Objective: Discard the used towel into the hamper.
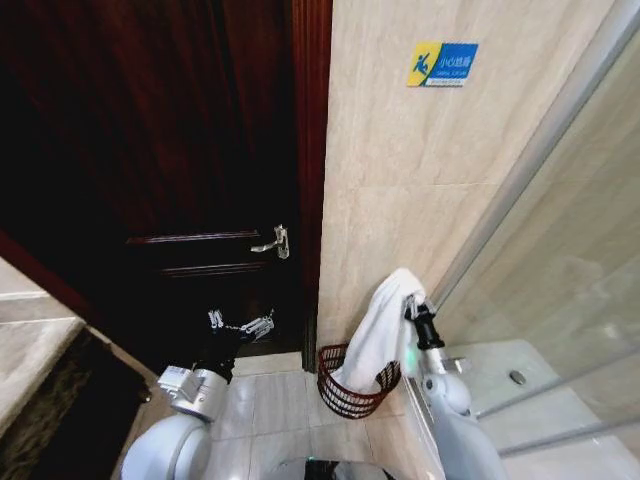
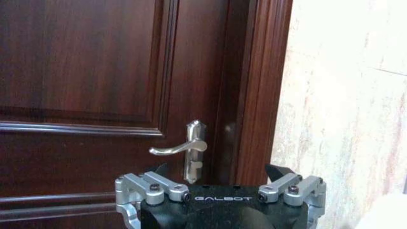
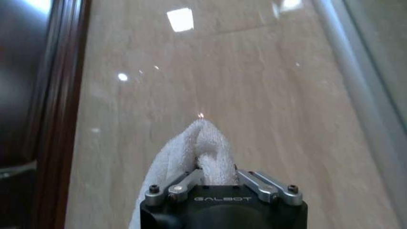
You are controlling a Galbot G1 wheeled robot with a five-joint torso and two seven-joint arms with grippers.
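Note:
My right gripper (image 1: pixel 411 302) is shut on the top of the white towel (image 1: pixel 383 335), holding it up in front of the beige tiled wall. The towel hangs down and its lower end reaches the mouth of the hamper (image 1: pixel 345 398), a dark red-brown wire basket on the floor against the wall. In the right wrist view the towel (image 3: pixel 198 145) bunches up between the shut fingers of the right gripper (image 3: pixel 214 172). My left gripper (image 1: pixel 240 324) is open and holds nothing, raised in front of the dark door, left of the hamper. The left wrist view has the left gripper (image 2: pixel 218 175) with its jaws spread wide.
A dark wooden door (image 1: pixel 160 150) with a metal lever handle (image 1: pixel 272 241) stands left of the hamper. A glass shower partition (image 1: pixel 560 300) runs along the right. A stone counter edge (image 1: pixel 30 340) juts in at the left. Pale floor tiles (image 1: pixel 270 400) lie before the hamper.

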